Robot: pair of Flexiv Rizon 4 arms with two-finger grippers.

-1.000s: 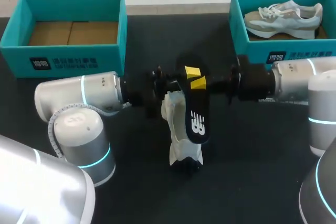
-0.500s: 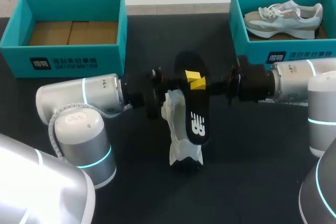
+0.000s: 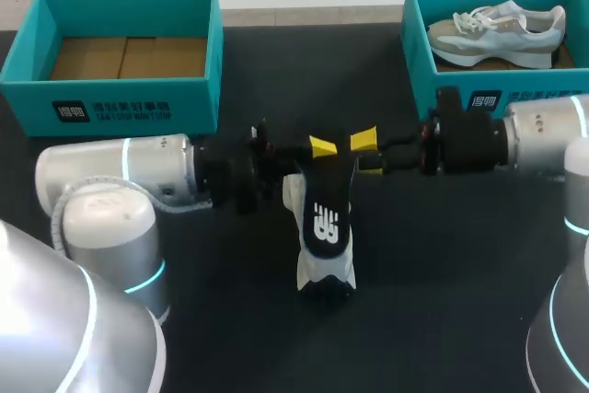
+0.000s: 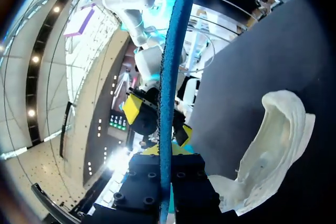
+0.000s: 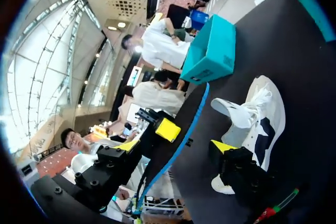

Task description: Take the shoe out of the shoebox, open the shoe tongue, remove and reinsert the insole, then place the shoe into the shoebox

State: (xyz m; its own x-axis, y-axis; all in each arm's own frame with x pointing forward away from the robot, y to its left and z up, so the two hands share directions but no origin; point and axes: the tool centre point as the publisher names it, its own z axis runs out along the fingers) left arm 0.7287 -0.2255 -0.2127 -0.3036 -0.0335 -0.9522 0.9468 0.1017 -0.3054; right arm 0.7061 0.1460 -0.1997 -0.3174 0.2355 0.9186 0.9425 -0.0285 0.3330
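black insole (image 3: pixel 327 204) is held roughly flat in the air above the white shoe (image 3: pixel 322 264), which lies on the table btwn the two arms. left gripper (image 3: pixel 324 146) is clamped on one end of the insole. in the left wrist view the blue edge of the insole (image 4: pixel 169 77) runs straight out from btwn the fingers of the left gripper (image 4: pixel 167 161), both pressed to it, w/ the shoe (image 4: pixel 273 145) beside and below. right gripper (image 3: pixel 366 154) sits just beside the same end w/ jaws apart. in the right wrist view the insole (image 5: pixel 176 145) passes btwn the tips of the right gripper (image 5: pixel 195 137), close to one tip, a clear gap to the other. shoe (image 5: pixel 257 114) is ahead of it. insole has a white logo. left shoebox (image 3: pixel 120 112), teal, shows only brown cardboard inside. right shoebox (image 3: pixel 442 80) holds a second shoe (image 3: pixel 497 29), grey-white. both box fronts have a dark label plus white print, too small to read.
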